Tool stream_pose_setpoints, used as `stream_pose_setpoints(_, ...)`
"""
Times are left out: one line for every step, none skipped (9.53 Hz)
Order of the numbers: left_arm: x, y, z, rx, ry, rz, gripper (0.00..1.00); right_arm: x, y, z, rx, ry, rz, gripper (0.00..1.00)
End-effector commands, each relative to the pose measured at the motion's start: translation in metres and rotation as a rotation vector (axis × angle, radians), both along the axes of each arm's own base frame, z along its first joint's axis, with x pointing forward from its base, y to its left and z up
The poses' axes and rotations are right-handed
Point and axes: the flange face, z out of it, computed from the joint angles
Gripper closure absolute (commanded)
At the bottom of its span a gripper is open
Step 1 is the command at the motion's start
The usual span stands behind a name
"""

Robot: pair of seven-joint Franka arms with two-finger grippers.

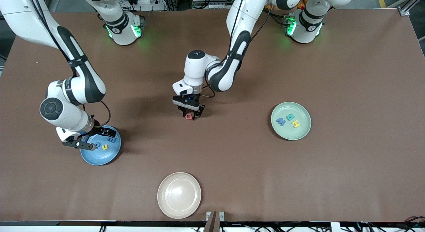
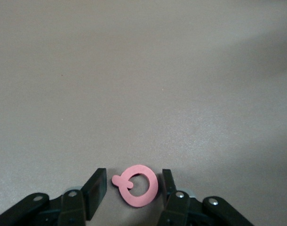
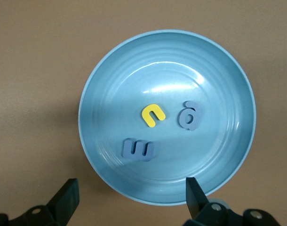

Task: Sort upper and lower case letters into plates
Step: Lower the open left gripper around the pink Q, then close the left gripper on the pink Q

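The brown table (image 1: 348, 178) carries a sky blue plate (image 1: 109, 159) at 9 o'clock, a mint green plate (image 1: 300, 134) at 3, a cream plate (image 1: 179, 195) at 6, and a pink letter (image 1: 189, 116) at centre.

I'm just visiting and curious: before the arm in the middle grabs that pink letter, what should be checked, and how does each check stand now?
1. Pink letter Q lies between the left tool's fingers: ok.
2. Fingers closed on it: not ok, gaps show.
3. Letter flat on table: ok.
4. Mint green plate has room beside its three letters: ok.
5. Right tool open over the sky blue plate, holding nothing: ok.
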Motion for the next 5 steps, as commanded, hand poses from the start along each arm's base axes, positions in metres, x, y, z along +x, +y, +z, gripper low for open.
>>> stream_pose_setpoints(-0.0139,-0.0091,-0.0165,0.027,0.006,0.050,0.46,0.0031,0.0027,0.0019,-0.012,0.001,0.003,0.00)
stream_pose_setpoints(-0.0139,-0.0091,-0.0165,0.027,0.007,0.050,0.46,0.0033,0.0026,0.0029,-0.013,-0.001,0.001,0.00)
stream_pose_setpoints(-0.0139,-0.0091,-0.0165,0.027,0.007,0.050,0.46,0.0033,0.0026,0.0029,-0.013,-0.001,0.001,0.00)
stream_pose_setpoints(-0.0140,-0.0091,-0.0166,0.030,0.004,0.045,0.48,0.0037,0.0035,0.0036,-0.012,-0.003,0.002,0.00)
stream_pose_setpoints(-0.0130,-0.0090,-0.0159,0.029,0.003,0.045,0.53,0.0031,0.0064,0.0030,-0.012,-0.001,0.007,0.00)
